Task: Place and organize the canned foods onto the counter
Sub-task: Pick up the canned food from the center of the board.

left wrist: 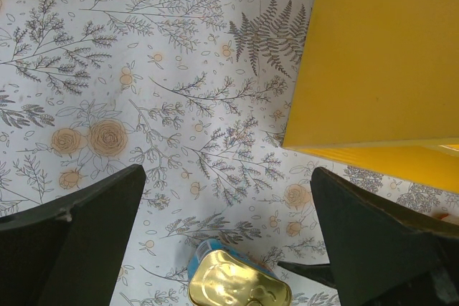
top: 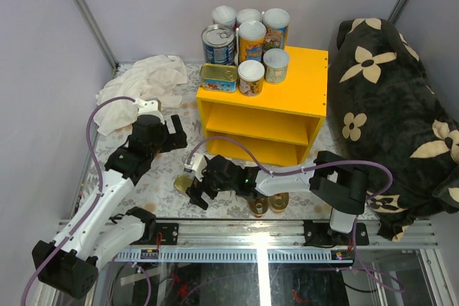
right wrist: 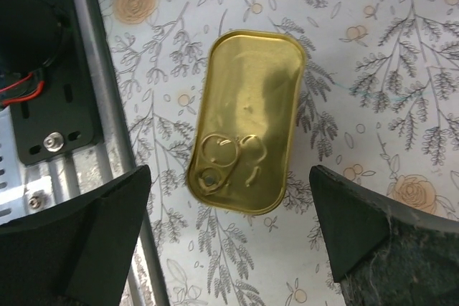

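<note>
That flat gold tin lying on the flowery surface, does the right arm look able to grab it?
Probably yes. The gold rectangular tin lies flat, lid up, between the right arm's open fingers, with nothing on top of it. The metal rail runs close alongside but looks clear.

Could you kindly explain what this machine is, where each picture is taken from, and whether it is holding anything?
These are two robot arms bolted at the near edge of a floral-covered table. The overhead picture looks down from above and behind them; the other two come from cameras on the wrists. Round cans and a flat tin stand atop the yellow shelf unit; a white cloth lies beside it. The left gripper hangs open over bare table. The right gripper is open above a gold rectangular tin lying there. Nothing is held.
</note>
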`<state>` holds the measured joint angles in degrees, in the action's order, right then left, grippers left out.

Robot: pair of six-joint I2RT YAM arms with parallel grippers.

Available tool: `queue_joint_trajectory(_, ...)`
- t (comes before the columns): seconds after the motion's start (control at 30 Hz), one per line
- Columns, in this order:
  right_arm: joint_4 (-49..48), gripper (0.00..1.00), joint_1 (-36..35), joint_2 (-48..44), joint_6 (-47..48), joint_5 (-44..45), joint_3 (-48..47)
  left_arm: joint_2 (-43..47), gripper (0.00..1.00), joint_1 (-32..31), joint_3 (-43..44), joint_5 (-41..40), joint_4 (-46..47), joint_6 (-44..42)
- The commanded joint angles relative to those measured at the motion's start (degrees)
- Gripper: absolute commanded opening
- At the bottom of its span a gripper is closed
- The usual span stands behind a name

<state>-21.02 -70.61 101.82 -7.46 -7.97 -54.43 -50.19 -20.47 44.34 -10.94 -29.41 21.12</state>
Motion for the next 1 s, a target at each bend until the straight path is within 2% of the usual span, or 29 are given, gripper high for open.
queue_joint_trajectory(0.0, -7.1, 0.98, -0.49, 1.51, 0.43, 4.81, -1.5, -0.04, 1.0, 0.41, 1.25, -0.18, 1.11, -0.13)
queue_joint_trajectory(0.2, -7.95, 0.93, -0.82, 4.36, 0.56, 6.57, -2.77, -0.2, 1.0, 0.38, 1.24, -0.22, 1.11, -0.14)
queue_joint_trajectory(0.33, -7.2, 0.83, -1.13, 6.33, 1.03, 4.96, -4.1, -0.24, 1.0, 0.43, 1.33, -0.32, 1.02, -0.22)
queue_joint_trajectory(0.5, -8.35, 0.64, -1.2, 5.31, 0.48, 6.66, -2.59, -0.15, 1.0, 0.43, 1.22, -0.42, 0.93, -0.15)
queue_joint_trajectory(0.7, -12.48, 0.41, -1.2, -1.14, 0.54, 10.95, 2.81, 0.03, 1.0, 0.47, 1.28, -0.07, 1.02, -0.12)
queue_joint_trajectory(0.83, -8.17, 0.15, -1.22, -5.02, 1.02, 8.98, 2.35, 0.47, 1.0, 0.43, 1.2, -0.14, 1.02, -0.04)
queue_joint_trajectory(0.97, -5.64, 0.07, -1.2, -12.2, 0.74, 6.04, 4.25, 1.09, 1.0, 0.43, 1.11, -0.11, 1.02, -0.03)
